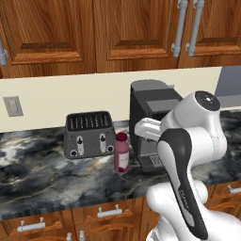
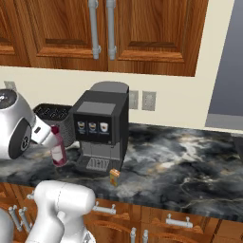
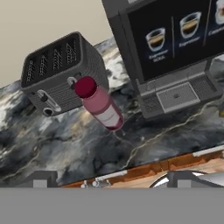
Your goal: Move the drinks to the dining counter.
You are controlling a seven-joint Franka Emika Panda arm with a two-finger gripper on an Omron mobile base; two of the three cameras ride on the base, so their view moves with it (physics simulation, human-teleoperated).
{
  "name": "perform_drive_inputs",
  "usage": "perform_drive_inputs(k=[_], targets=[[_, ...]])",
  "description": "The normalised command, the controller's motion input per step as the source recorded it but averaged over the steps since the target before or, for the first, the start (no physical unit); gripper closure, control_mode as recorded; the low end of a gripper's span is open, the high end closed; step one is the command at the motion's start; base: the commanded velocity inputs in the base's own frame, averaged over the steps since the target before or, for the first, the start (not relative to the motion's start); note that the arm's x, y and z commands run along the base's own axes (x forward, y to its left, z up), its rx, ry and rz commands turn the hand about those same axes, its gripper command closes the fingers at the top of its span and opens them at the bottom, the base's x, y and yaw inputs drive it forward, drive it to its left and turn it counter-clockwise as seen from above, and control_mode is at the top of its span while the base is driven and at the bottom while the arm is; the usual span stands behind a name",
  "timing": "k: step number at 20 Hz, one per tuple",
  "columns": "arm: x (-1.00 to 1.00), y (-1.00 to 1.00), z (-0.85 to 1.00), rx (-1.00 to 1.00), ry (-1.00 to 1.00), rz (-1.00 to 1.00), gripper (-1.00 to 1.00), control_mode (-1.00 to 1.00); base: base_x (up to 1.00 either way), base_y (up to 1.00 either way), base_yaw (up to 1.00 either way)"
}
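Where the marbled counter [image 1: 42,174] runs under the wooden wall cabinets [image 1: 52,33], a dark grey toaster [image 1: 89,134] stands at the left against the cream wall. Just to its right, the maroon-pink bottle [image 1: 122,153] with its dark red cap stands upright on the stone, between the toaster and the black coffee machine [image 1: 149,117], near both. The hand view looks down on the same bottle [image 3: 101,105], its white label facing the camera, apart from the fingertips [image 3: 43,178] at the bottom edge. Those two tips stand wide apart with nothing between them, so the gripper [image 3: 111,181] is open and empty. In the right base view, the small orange-yellow carton [image 2: 114,177] stands in front of the coffee machine's right corner, close to the counter's front edge, well apart from the bottle [image 2: 58,149]. Further right, the stone lies bare below two wall sockets [image 2: 142,100].
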Motion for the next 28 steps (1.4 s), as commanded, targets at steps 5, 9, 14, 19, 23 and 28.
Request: perform_drive_inputs(k=[5, 9, 14, 19, 23, 28], targets=[[0.0, 0.41, 0.0, -0.05, 0.0, 0.0, -1.0, -1.0, 0.0, 0.0, 0.0], [0.0, 0.26, 0.01, -0.07, 0.0, 0.0, -1.0, -1.0, 0.0, 0.0, 0.0], [0.05, 0.15, 0.0, -0.09, 0.0, 0.0, -1.0, -1.0, 0.0, 0.0, 0.0], [0.11, 0.04, 0.0, -0.05, 0.0, 0.0, -1.0, -1.0, 0.0, 0.0, 0.0], [0.23, 0.0, 0.0, -0.01, -0.02, 0.0, -1.0, -1.0, 0.0, 0.0, 0.0], [0.25, 0.0, -0.07, 0.0, 0.0, 0.0, -1.0, -1.0, 0.0, 0.0, 0.0]])
